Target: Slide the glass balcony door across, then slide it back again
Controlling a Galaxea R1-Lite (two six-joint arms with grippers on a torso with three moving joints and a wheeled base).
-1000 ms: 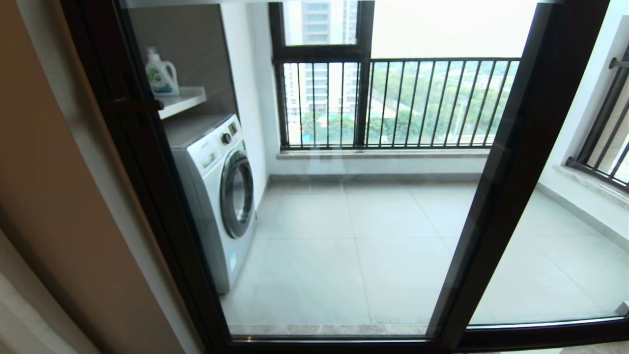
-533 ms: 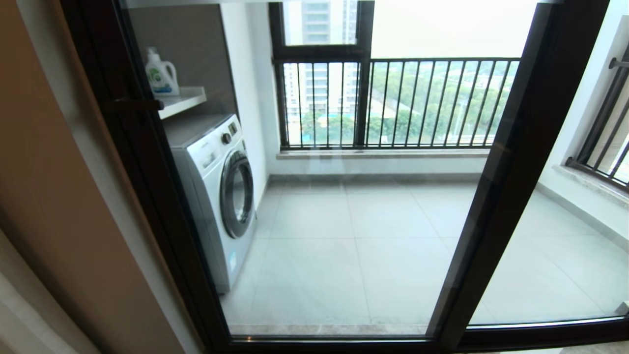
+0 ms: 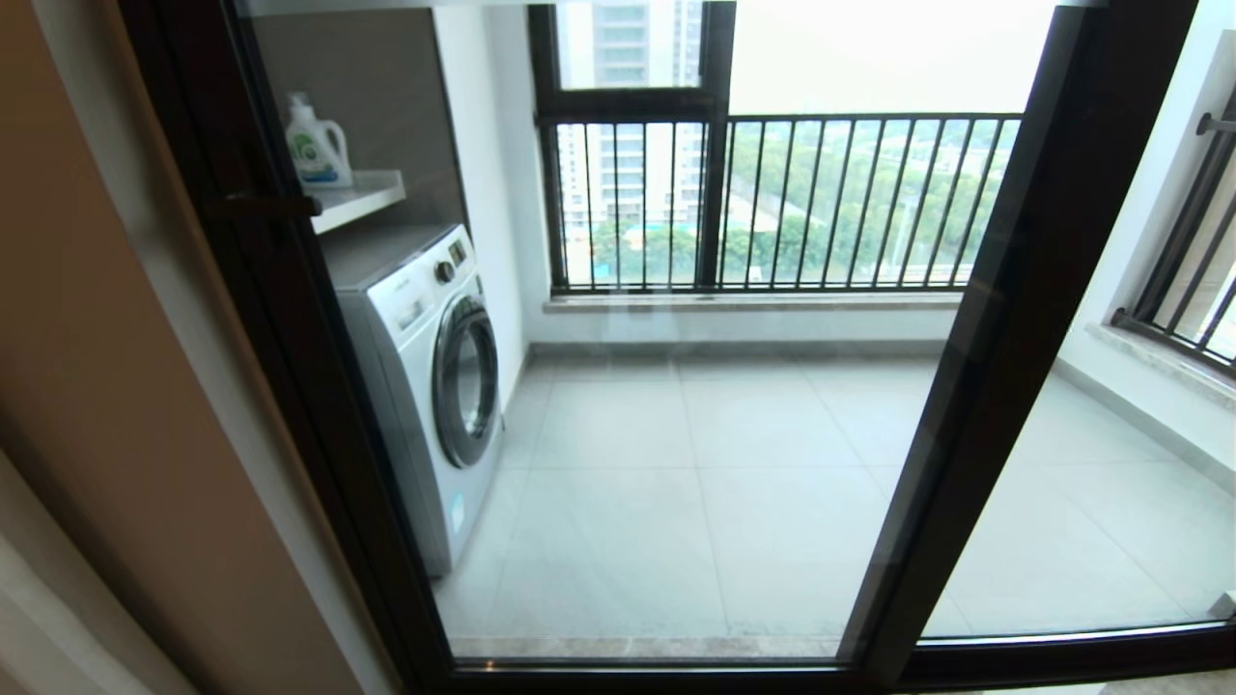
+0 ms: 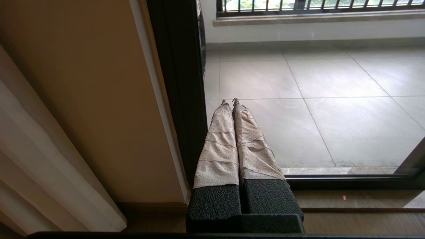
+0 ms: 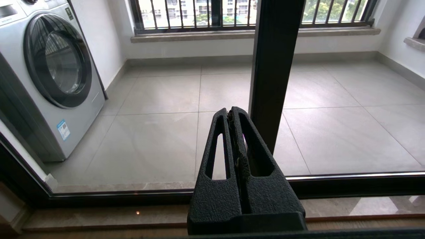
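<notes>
grey tiled floor [image 3: 753, 483], white washing machine [image 3: 425, 386], railed window [image 3: 772, 203]

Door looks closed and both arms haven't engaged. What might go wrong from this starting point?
The bar handle on the glass balcony door is small and sits against the wall-side upright, so a reach may hit the wall or slip off.
Both the left gripper and right gripper are shut; either must open to grasp.

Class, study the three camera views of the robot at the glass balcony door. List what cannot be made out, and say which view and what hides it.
- Glass balcony door, head view: its top is cut off by the picture's edge.
- Handle, head view: small and dark against the frame; its shape is unclear.
- Detergent bottle, head view: label too small to read.
- Left gripper and right gripper: absent from the head view; only the wrist views show them, shut.
</notes>
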